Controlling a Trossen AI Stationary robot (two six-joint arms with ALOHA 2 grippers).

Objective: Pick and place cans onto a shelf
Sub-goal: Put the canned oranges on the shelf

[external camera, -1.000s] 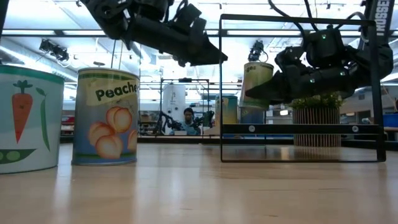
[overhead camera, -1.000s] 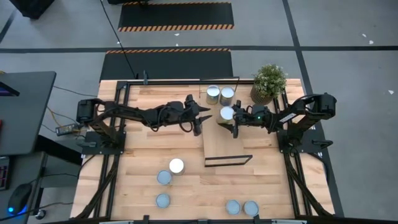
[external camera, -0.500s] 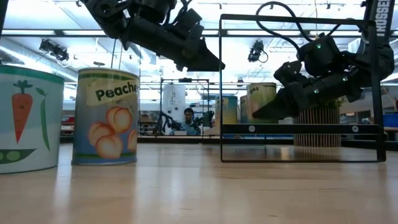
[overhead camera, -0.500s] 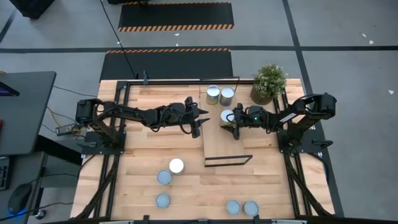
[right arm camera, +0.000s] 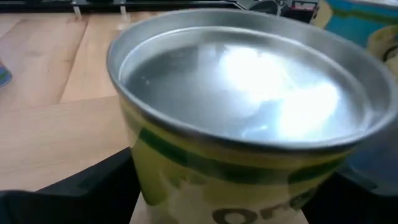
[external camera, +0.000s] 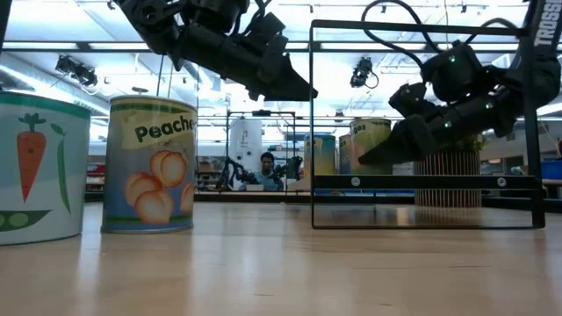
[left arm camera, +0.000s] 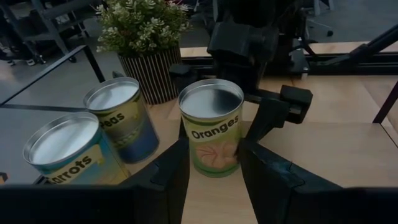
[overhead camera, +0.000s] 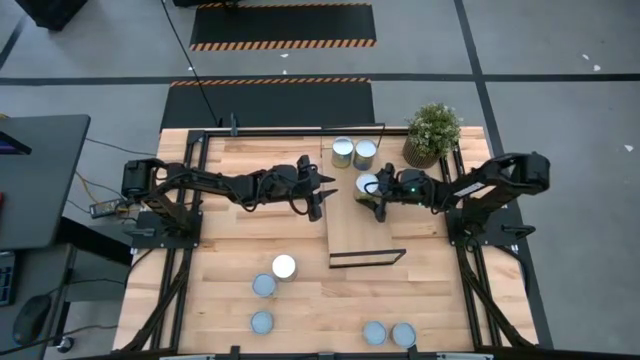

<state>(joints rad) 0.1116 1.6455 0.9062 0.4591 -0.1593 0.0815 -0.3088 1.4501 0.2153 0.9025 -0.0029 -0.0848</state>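
Observation:
An "Oranges" can (left arm camera: 212,127) stands upright on its base on the light-wood shelf (overhead camera: 365,235), near its far end. My right gripper (overhead camera: 372,196) is open, with one finger on each side of the can. A gap shows beside one finger (left arm camera: 273,115). The can's silver top fills the right wrist view (right arm camera: 249,81). Two more cans (overhead camera: 343,152) (overhead camera: 366,153) stand behind it on the shelf. My left gripper (overhead camera: 320,195) hangs open and empty in the air just left of the shelf, facing the Oranges can.
Several cans stand on the tabletop near the front edge (overhead camera: 284,266) (overhead camera: 261,322) (overhead camera: 403,333); two loom large in the low view (external camera: 149,165). A potted plant (overhead camera: 432,132) stands at the far right. The shelf's black wire frame (external camera: 421,183) rises around the board.
My right gripper has come down with the Oranges can. The can hung in the air a second ago and now stands on the shelf board. Since half a second ago the can has stayed put, while the right arm's elbow has shifted toward the table's right edge.

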